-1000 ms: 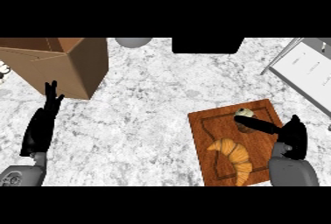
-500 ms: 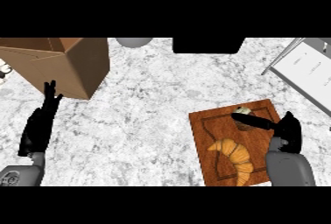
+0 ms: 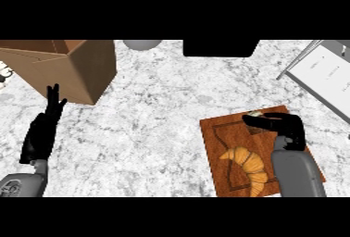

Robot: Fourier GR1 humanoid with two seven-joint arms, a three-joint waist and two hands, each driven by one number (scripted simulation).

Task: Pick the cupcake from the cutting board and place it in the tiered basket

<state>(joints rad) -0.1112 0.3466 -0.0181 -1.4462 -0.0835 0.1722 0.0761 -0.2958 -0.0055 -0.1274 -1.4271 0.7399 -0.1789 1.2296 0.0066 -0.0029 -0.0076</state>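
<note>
A wooden cutting board (image 3: 220, 135) lies at the lower right of the marble counter. At its far edge only a pale sliver of the cupcake (image 3: 256, 113) shows. My right hand (image 3: 285, 128) is curled round it and hides most of it, with the forearm lying over the board's right side. The cupcake still seems to rest on the board. The tiered basket (image 3: 322, 76), grey-framed with a white tray, stands at the upper right. Near the left edge my left hand (image 3: 40, 134) rests open, fingers up.
A golden croissant (image 3: 247, 163) lies on the near half of the board, beside my right forearm. A cardboard box (image 3: 65, 65) stands at the upper left. A grey round object (image 3: 142, 44) and a black one (image 3: 221, 47) sit at the far edge.
My right hand and forearm have shifted left over the board, and the fingers have curled round the cupcake. The left hand has stayed where it was.
</note>
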